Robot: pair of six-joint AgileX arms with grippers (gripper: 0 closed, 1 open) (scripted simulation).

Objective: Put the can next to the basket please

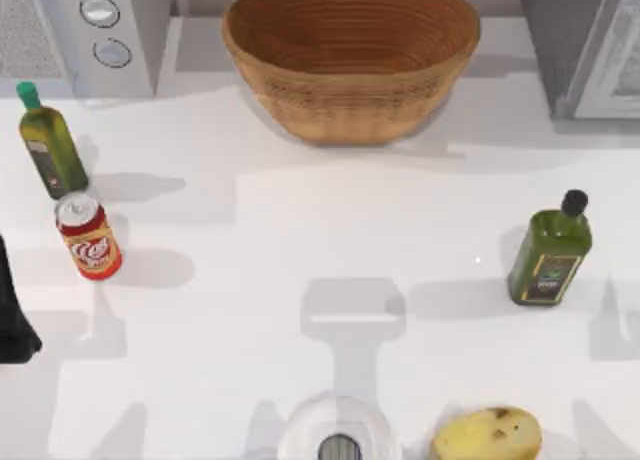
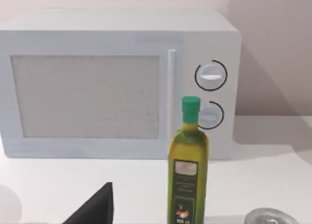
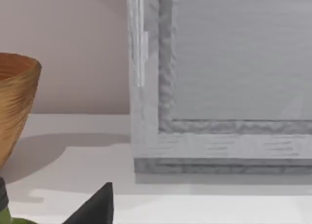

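Nothing is done yet: the can [image 1: 88,238] stands at the frame's left, well apart from the basket [image 1: 350,55] at upper centre. I cannot tell my left claw's [image 1: 15,310] state.

I'm looking at a rendered kitchen counter: a white microwave [image 2: 117,83] with two dials against the wall, olive oil bottles [image 1: 549,251], a wicker basket [image 1: 350,65] and a potato [image 1: 487,435].

Red can [image 1: 88,241] with silver top, orange-yellow lower band, white script logo; tan-brown ribbed wicker basket [image 1: 350,55]; green oil bottles, one green-capped [image 1: 47,143], one black-capped [image 1: 550,252]; white microwave [image 2: 117,83]; white worktop [image 1: 300,240]; yellow, brown-spotted potato [image 1: 487,435]
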